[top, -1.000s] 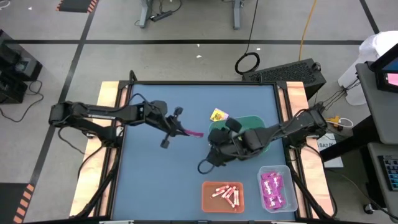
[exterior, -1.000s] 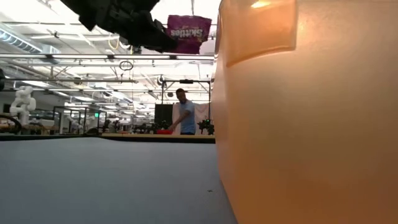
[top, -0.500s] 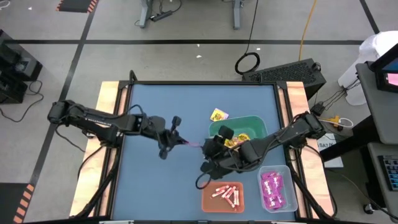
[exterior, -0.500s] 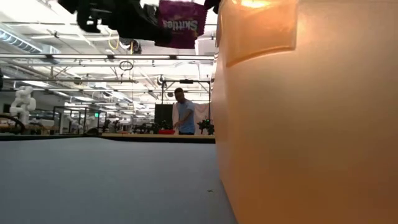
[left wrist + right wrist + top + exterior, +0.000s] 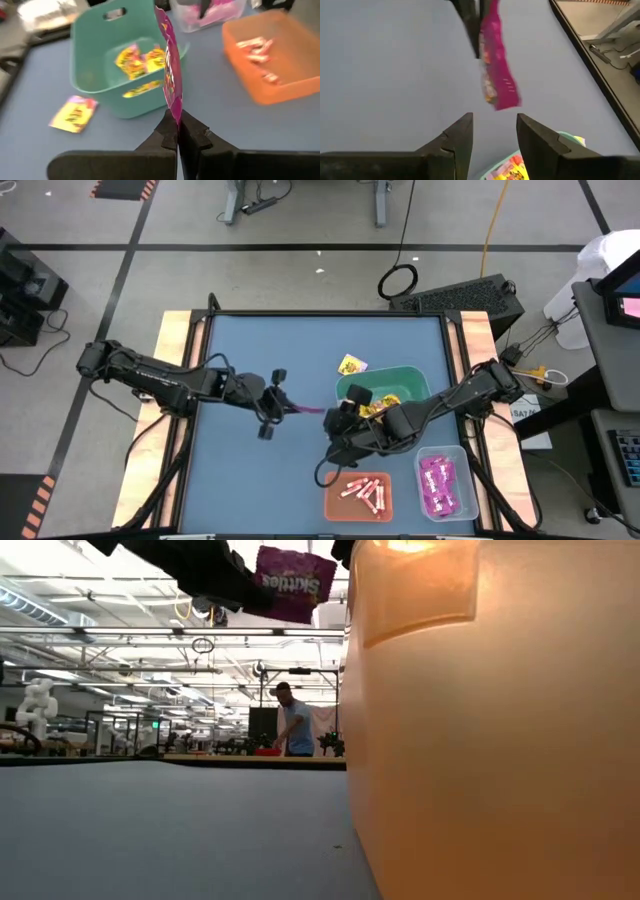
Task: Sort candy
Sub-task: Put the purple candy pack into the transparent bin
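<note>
A magenta candy packet (image 5: 306, 410) hangs in the air over the middle of the table, held by my left gripper (image 5: 276, 406), which is shut on it. In the low view the packet (image 5: 295, 580) shows printed lettering. My right gripper (image 5: 493, 131) is open and faces the packet (image 5: 497, 70) from the table's right, a short way off, touching nothing. One yellow packet (image 5: 350, 365) lies flat on the table beyond the green bin (image 5: 410, 377), which holds yellow candy. Pink-white sticks lie in the orange bin (image 5: 331, 492), magenta packets in the clear bin (image 5: 459, 480). My left gripper pinches the magenta packet between its two fingertips at one edge (image 5: 175, 114). The fingers come slanting down from the table's left. The packet is lifted clear and sticks out past the fingertips toward the right gripper, standing on edge.
The three bins stand along the table's right and near side, the orange one (image 5: 490, 720) filling the low view's right half. Bare blue table (image 5: 250, 480) lies to the left and near. A person (image 5: 292, 720) stands far off in the room behind.
My left gripper has carried the magenta packet a little toward the near edge, still shut on it. My right arm has swung off the green bin toward the near edge, uncovering the yellow candy, and its gripper now faces the packet.
</note>
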Robot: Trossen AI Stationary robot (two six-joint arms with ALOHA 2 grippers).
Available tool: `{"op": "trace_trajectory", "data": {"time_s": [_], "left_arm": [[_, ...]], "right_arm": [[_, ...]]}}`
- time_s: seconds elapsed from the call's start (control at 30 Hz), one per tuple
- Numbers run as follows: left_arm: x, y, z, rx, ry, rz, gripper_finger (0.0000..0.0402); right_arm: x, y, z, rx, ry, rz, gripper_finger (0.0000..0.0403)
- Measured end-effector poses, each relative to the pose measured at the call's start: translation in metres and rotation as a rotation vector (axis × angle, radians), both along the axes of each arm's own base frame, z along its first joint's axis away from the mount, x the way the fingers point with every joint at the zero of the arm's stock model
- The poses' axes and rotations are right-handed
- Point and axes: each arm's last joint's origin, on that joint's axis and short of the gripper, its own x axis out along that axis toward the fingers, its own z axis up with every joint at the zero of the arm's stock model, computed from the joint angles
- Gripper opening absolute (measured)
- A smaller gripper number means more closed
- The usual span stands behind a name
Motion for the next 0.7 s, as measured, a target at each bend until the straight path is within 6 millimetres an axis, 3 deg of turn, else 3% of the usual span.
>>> {"op": "trace_trajectory", "data": {"time_s": [0.3, 0.53, 0.7], "left_arm": [[0.000, 0.000, 0.000, -0.070, 0.011, 0.006, 0.0001], [-0.002, -0.001, -0.003, 0.129, 0.021, -0.116, 0.0001], [-0.001, -0.001, -0.001, 0.133, -0.007, -0.115, 0.0001]], "right_arm": [[0.001, -0.003, 0.000, -0.016, -0.007, -0.019, 0.0142], [0.006, -0.005, 0.003, 0.004, -0.064, -0.036, 0.0142], [0.012, -0.005, 0.003, 0.076, -0.081, -0.005, 0.0142]]}}
